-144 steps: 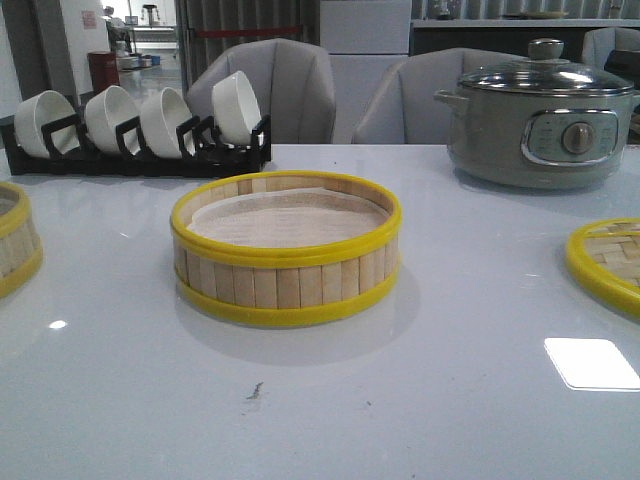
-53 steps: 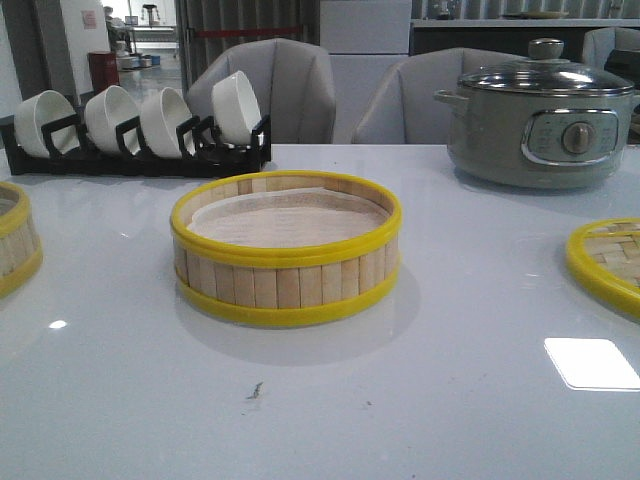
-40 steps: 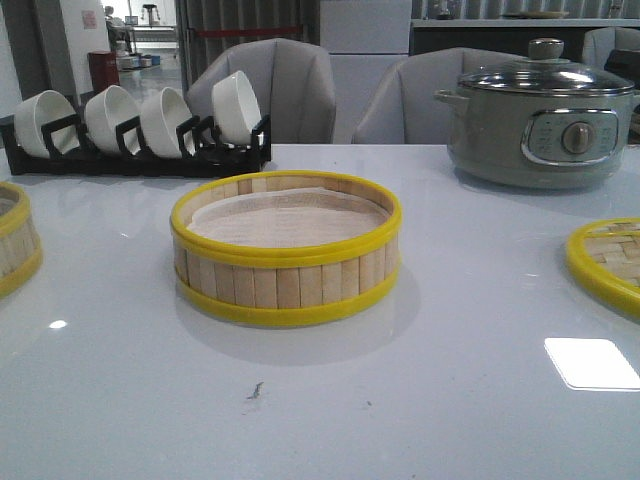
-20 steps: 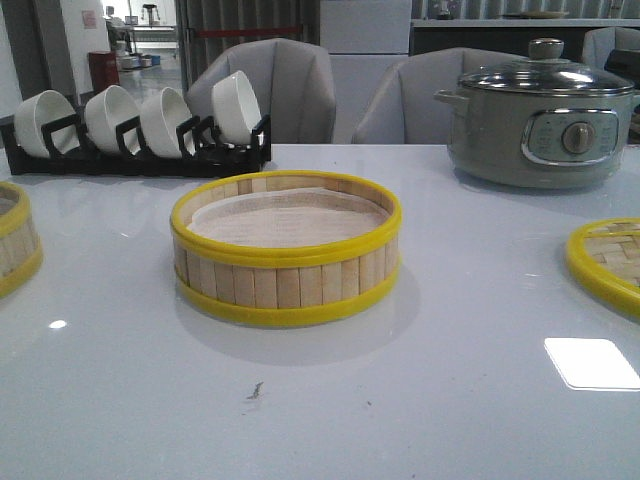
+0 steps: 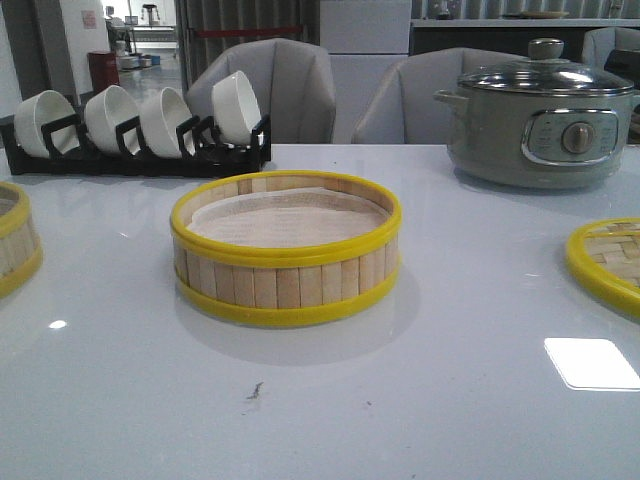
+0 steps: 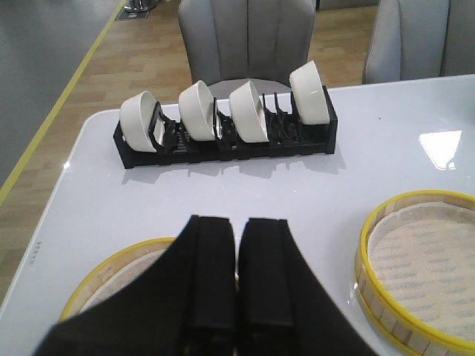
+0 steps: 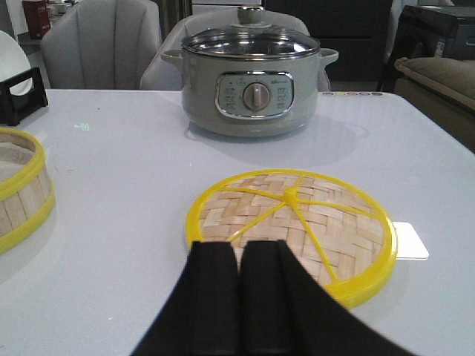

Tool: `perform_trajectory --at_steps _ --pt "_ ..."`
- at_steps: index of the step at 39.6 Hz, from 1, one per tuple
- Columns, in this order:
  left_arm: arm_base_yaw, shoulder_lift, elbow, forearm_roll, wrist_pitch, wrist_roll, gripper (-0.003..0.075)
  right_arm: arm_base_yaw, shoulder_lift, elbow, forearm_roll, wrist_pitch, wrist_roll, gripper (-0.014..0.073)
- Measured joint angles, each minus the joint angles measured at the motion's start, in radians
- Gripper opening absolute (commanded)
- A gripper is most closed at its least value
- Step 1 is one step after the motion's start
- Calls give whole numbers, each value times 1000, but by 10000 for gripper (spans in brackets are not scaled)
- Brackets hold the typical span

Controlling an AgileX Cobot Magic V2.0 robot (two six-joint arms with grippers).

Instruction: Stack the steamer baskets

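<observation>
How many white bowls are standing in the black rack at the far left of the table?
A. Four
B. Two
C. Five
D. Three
A. In the left wrist view, four white bowls stand on edge in a row in the black rack, and the front view also shows four.

Centre basket [image 5: 285,250] mid-table. Second basket [image 5: 15,238] at left edge, lid [image 5: 608,262] at right edge (both cut off). Bowl rack [image 5: 140,150] far left; pot [image 5: 542,120] far right. Chairs [image 5: 270,90] behind, probably two.
</observation>
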Motion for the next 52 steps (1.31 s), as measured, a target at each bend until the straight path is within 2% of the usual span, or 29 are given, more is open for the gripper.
perform_trajectory --at_steps 13,25,32,39,45,52 --pt "0 0 0 0 39 0 83 0 0 0 0 -4 0 32" --pt "0 0 0 0 84 0 83 0 0 -7 0 -121 15 32" --pt "0 0 0 0 86 0 83 0 11 -208 2 17 76 32" --pt "0 0 0 0 87 0 83 0 261 -481 2 193 74 32" --pt "0 2 0 0 87 0 83 0 522 -632 2 344 73 32" --pt "0 2 0 0 87 0 83 0 662 -708 2 361 73 32"
